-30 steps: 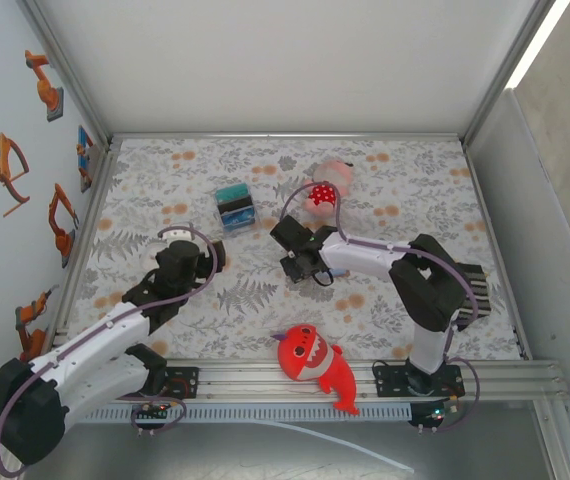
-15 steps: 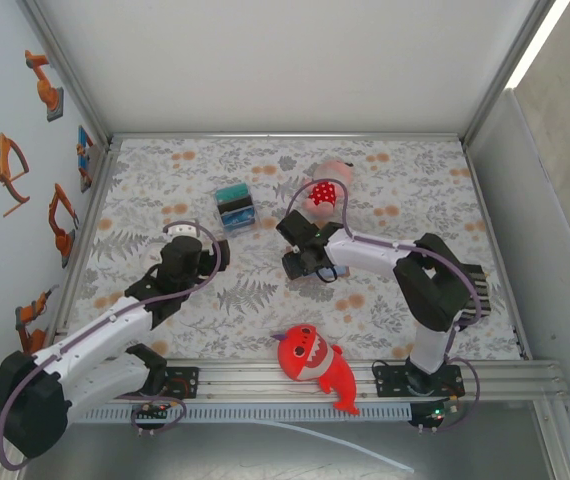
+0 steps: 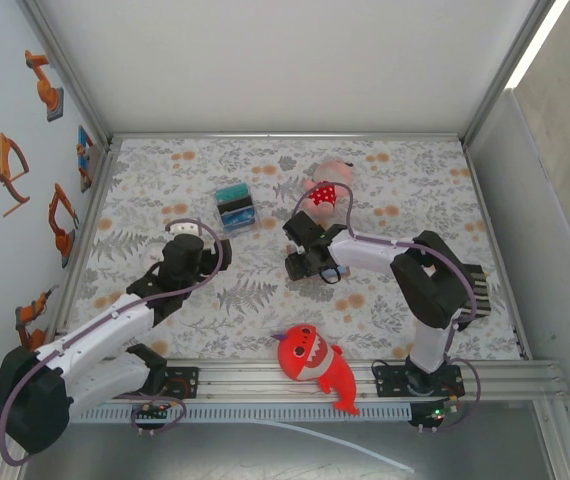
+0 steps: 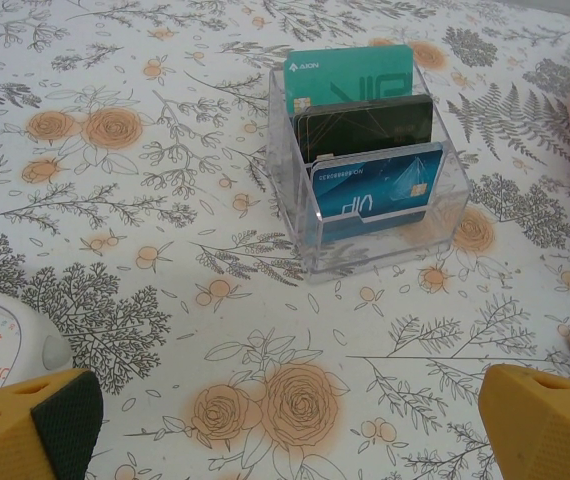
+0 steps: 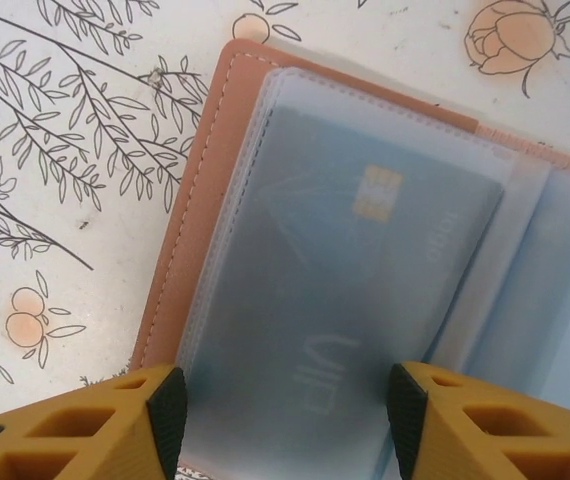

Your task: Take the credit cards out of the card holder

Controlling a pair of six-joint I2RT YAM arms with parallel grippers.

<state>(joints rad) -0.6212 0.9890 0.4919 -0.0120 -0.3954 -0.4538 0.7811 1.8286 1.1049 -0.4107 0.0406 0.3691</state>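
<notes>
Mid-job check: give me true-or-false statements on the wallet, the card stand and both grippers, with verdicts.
The tan-brown leather wallet lies open. True.
A card with a gold chip sits in the wallet's translucent sleeve. True.
The clear plastic stand holds two cards. False: it holds three cards, teal, black and blue.
The left gripper is shut on a card. False: it is open and empty.
The right gripper is above a red plush. False: it is above the open wallet.
</notes>
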